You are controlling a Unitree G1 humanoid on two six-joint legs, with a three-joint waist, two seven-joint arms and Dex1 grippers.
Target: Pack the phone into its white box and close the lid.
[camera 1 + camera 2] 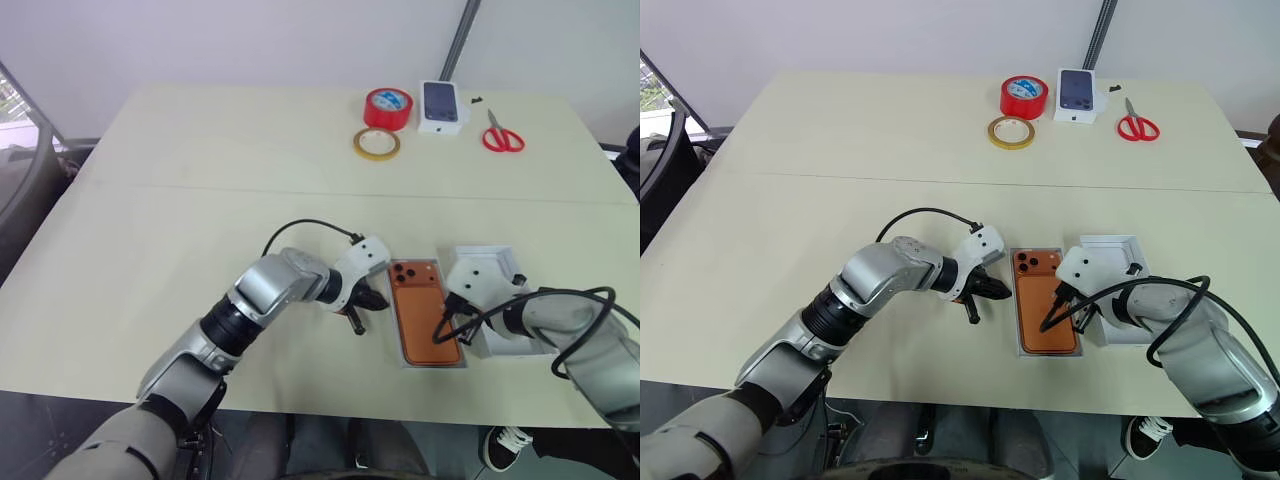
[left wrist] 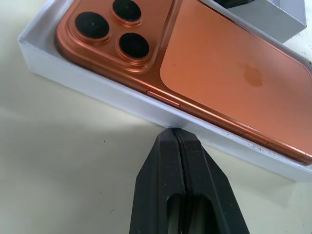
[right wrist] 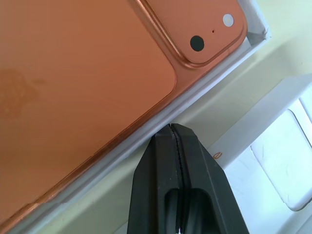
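Left wrist view: phone (image 2: 229, 83) beyond hand (image 2: 179, 141).

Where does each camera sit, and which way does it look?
Left eye view: head, looking down over the table; both arms.
Right eye view: same, shifted sideways.
Left wrist view: along the shut left gripper at the white box wall, beside the phone.
Right wrist view: along the shut right gripper at the box's other side; lid beyond.
Both wrist views share the phone lying back up in the box.
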